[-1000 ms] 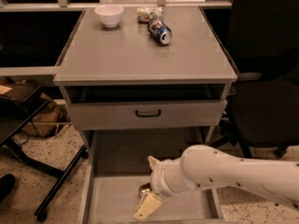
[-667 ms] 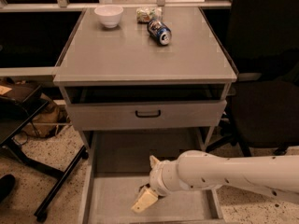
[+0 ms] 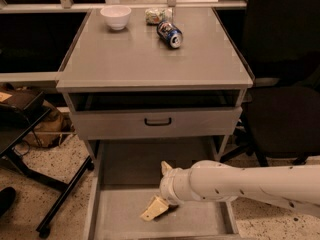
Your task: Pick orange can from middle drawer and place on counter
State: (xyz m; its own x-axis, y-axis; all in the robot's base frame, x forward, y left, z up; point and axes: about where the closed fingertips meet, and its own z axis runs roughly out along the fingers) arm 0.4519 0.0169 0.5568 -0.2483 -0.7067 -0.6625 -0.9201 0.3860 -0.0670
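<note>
Matte grey counter (image 3: 150, 59), flat with a thin rim, front half bare. A round white bowl (image 3: 116, 16) and a blue can (image 3: 170, 34) on its side sit near the counter's back edge. Under the counter is a grey drawer front (image 3: 115, 125) with a black handle (image 3: 157, 121). Below that the middle drawer (image 3: 120, 220) is pulled out, with low metal walls and a flat floor. The gripper (image 3: 153, 190) is inside it, tan fingers (image 3: 154, 209) spread wide, holding nothing. The orange can is on the drawer floor by the fingers, mostly hidden.

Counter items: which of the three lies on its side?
The blue can, silver end forward; the white bowl sits upright, the packet is crumpled. The tool is down in the open drawer.
</note>
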